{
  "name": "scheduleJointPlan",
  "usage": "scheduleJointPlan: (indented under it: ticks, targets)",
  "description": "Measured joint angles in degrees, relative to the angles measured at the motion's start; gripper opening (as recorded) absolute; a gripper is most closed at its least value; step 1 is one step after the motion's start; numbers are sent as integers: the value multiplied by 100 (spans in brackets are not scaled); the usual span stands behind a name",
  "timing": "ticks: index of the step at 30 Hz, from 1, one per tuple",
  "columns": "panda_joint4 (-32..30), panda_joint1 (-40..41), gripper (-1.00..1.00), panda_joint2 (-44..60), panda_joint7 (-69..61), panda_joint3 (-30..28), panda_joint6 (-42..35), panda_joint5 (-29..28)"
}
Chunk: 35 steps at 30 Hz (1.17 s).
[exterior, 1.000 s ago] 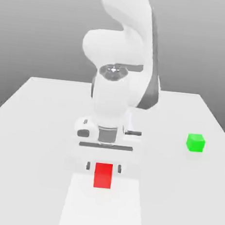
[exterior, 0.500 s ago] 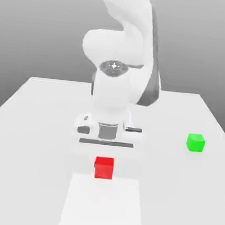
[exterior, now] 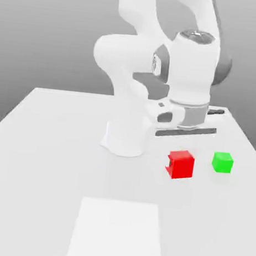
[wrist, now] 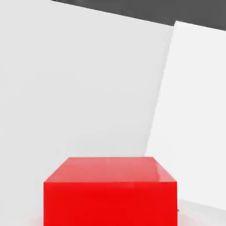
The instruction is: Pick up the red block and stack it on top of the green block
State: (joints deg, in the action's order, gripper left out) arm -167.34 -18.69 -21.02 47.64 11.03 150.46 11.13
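Item 1: red block (exterior: 181, 164), now being carried by the closed gripper (exterior: 181, 158) rightward, nearing green block (exterior: 223, 162) for stacking.

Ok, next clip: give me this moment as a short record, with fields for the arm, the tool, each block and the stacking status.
arm: white arm, its hand over the table, toward the exterior view's right
tool: shut on the red block
red block: carried under the hand, apparently raised off the surface, just to the exterior view's left of the green block; it also sits close up in the hand view
green block: resting on the table near its edge on the exterior view's right, apart from the red block
stack status: not yet stacked; the red block is beside the green one, not above it
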Motion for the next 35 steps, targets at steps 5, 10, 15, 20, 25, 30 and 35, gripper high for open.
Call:
scheduleJointPlan:
  ticks: [5,10,15,20,25,30,35]
  targets:
    - [38,-684,-100,-292,215,451,-249,303]
    - [58,-1351,-100,-420,448,939,-376,580]
    - [63,-1971,-100,-344,691,1465,-357,820]
    - [58,-2496,-100,-26,953,2031,-170,983]
    - [50,-2684,-100,618,1271,2565,322,873]
    - [40,-2196,-100,1602,1980,2858,1248,-138]
    - [52,-2248,100,2213,2918,2319,1732,-1486]
